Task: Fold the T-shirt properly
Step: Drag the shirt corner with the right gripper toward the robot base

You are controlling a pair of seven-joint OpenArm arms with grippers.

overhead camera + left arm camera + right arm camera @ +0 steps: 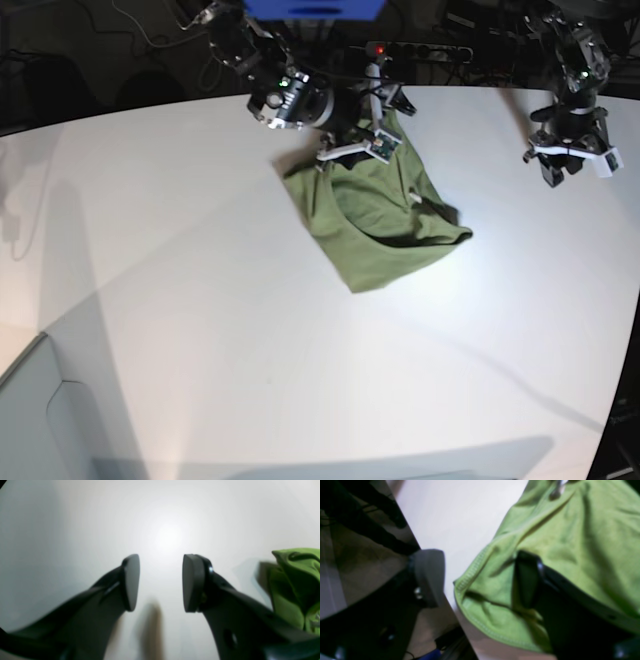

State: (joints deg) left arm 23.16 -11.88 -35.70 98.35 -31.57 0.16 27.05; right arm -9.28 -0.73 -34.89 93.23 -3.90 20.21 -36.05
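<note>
The T-shirt (378, 218) is an olive-green, crumpled heap at the back middle of the white table (200, 330), partly folded over itself. My right gripper (358, 152) is at its far edge, open. In the right wrist view the right gripper (477, 580) straddles the stitched hem (467, 578): one finger (527, 580) lies on the fabric and the other pad (430, 577) is off it, over the table edge. My left gripper (160, 582) hangs open over bare table, nothing between its pads. The T-shirt (292, 590) is apart from it at the right edge. In the base view the left gripper (567, 172) is far right.
The table's back edge (420, 547) runs close to the right gripper, with floor and dark cables beyond it. A power strip (420, 50) and a blue box (315, 8) sit behind the table. The table's curved right edge (625, 390) falls away near the left arm.
</note>
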